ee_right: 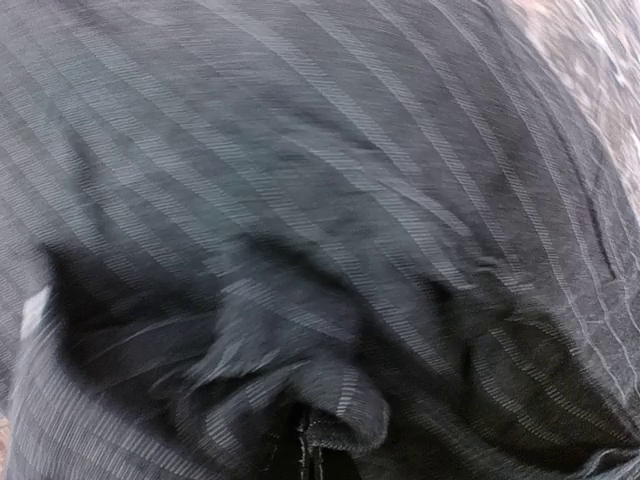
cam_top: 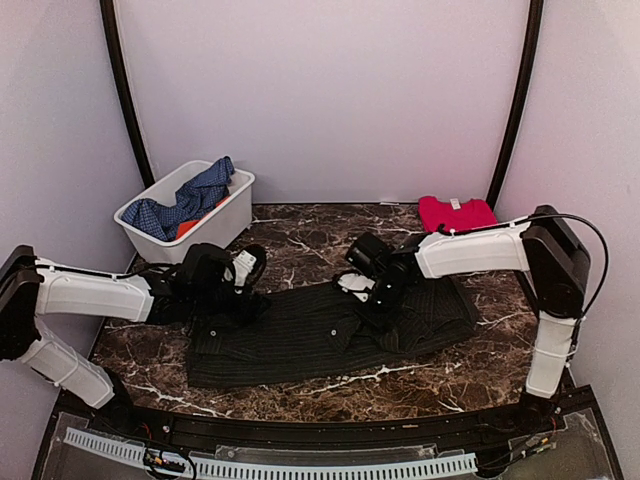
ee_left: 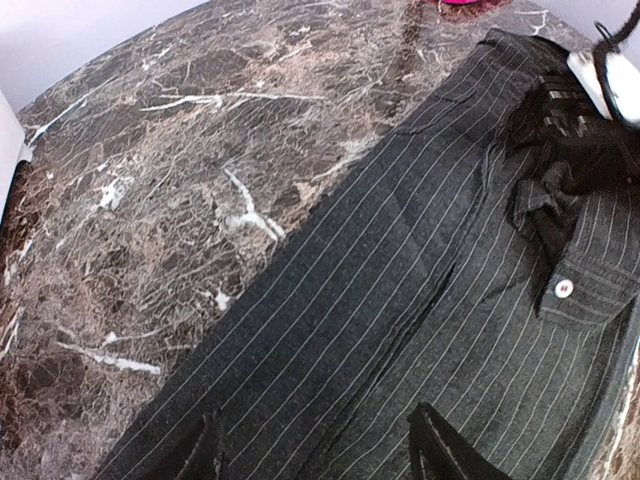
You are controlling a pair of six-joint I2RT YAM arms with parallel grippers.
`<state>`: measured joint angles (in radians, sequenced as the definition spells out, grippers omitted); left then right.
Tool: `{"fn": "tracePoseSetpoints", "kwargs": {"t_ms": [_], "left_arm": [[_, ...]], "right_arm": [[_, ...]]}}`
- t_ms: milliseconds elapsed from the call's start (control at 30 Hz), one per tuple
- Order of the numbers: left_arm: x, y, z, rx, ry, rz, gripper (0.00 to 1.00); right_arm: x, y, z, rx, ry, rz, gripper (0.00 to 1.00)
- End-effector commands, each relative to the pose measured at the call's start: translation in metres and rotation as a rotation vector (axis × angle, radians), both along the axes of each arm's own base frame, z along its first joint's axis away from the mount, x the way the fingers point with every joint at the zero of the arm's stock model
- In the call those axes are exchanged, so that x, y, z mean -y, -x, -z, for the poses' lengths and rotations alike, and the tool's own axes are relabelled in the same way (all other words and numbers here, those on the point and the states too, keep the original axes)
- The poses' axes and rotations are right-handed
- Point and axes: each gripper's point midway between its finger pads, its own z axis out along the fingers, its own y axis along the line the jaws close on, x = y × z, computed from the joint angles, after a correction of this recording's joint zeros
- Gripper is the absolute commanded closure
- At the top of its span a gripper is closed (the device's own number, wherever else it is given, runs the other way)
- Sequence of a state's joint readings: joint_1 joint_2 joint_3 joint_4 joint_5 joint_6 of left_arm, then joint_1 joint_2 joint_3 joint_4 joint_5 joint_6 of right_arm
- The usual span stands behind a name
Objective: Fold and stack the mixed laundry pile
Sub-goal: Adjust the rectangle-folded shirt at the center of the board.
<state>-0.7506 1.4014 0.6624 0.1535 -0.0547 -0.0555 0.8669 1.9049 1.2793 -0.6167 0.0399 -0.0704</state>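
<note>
The dark pinstriped shirt (cam_top: 330, 330) lies spread flat in the middle of the marble table (cam_top: 300, 235). My left gripper (cam_top: 245, 300) is low over its left part. In the left wrist view its fingers (ee_left: 205, 450) stand apart, open, with flat shirt cloth (ee_left: 400, 300) between them. My right gripper (cam_top: 383, 305) is shut on a bunched fold of the shirt (ee_right: 350, 200) near a buttoned cuff, and the pinched cloth shows at the jaws (ee_right: 305, 450). The red cloth (cam_top: 455, 213) lies folded at the back right. A blue checked garment (cam_top: 190, 195) and an orange piece (cam_top: 188, 230) sit in the bin.
The white plastic bin (cam_top: 235, 205) stands at the back left corner of the table. Pale curtain walls close in the back and both sides. A white cable rail (cam_top: 270, 465) runs along the near edge.
</note>
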Motion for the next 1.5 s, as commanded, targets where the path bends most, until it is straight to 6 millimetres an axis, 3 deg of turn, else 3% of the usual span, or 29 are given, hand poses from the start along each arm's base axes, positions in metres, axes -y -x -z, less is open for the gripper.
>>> {"fn": "tracePoseSetpoints", "kwargs": {"t_ms": [0, 133, 267, 333, 433, 567, 667, 800, 867, 967, 1133, 1300, 1467], "left_arm": [[0.014, -0.007, -0.039, 0.058, 0.130, 0.012, 0.38], [0.008, -0.005, -0.051, 0.078, 0.153, 0.000, 0.37], [0.004, -0.004, -0.055, 0.080, 0.153, -0.004, 0.36], [0.003, -0.004, -0.056, 0.080, 0.156, -0.008, 0.35], [0.003, -0.003, -0.060, 0.080, 0.174, -0.012, 0.34], [0.001, -0.002, -0.063, 0.082, 0.186, -0.017, 0.32], [0.000, -0.001, -0.067, 0.085, 0.196, -0.020, 0.32], [-0.002, 0.001, -0.072, 0.094, 0.221, -0.027, 0.29], [-0.005, 0.002, -0.075, 0.096, 0.228, -0.041, 0.25], [-0.009, 0.002, -0.083, 0.115, 0.243, -0.062, 0.19], [-0.014, 0.002, -0.091, 0.130, 0.256, -0.081, 0.09], [-0.016, 0.001, -0.091, 0.110, 0.246, -0.106, 0.01], [-0.017, -0.003, -0.091, 0.106, 0.230, -0.122, 0.01]], "right_arm": [[-0.018, 0.056, -0.030, -0.008, -0.059, -0.192, 1.00], [-0.012, 0.092, -0.051, -0.012, -0.052, -0.238, 0.95], [0.016, 0.116, -0.041, -0.141, 0.100, -0.178, 0.79], [0.015, 0.135, -0.038, -0.217, 0.090, -0.186, 0.68], [0.013, 0.150, -0.045, -0.296, 0.072, -0.167, 0.61], [-0.002, 0.165, -0.081, -0.357, -0.077, -0.212, 0.45], [-0.014, 0.159, -0.119, -0.378, -0.210, -0.218, 0.32], [-0.014, 0.095, -0.148, -0.301, -0.378, -0.034, 0.27], [-0.012, 0.063, -0.146, -0.271, -0.408, 0.057, 0.28], [-0.020, 0.042, -0.128, -0.315, -0.406, 0.087, 0.35], [-0.041, 0.029, -0.092, -0.387, -0.374, 0.071, 0.39], [-0.044, 0.040, -0.053, -0.506, -0.331, 0.061, 0.42], [-0.051, 0.069, -0.056, -0.611, -0.386, 0.000, 0.43]]}}
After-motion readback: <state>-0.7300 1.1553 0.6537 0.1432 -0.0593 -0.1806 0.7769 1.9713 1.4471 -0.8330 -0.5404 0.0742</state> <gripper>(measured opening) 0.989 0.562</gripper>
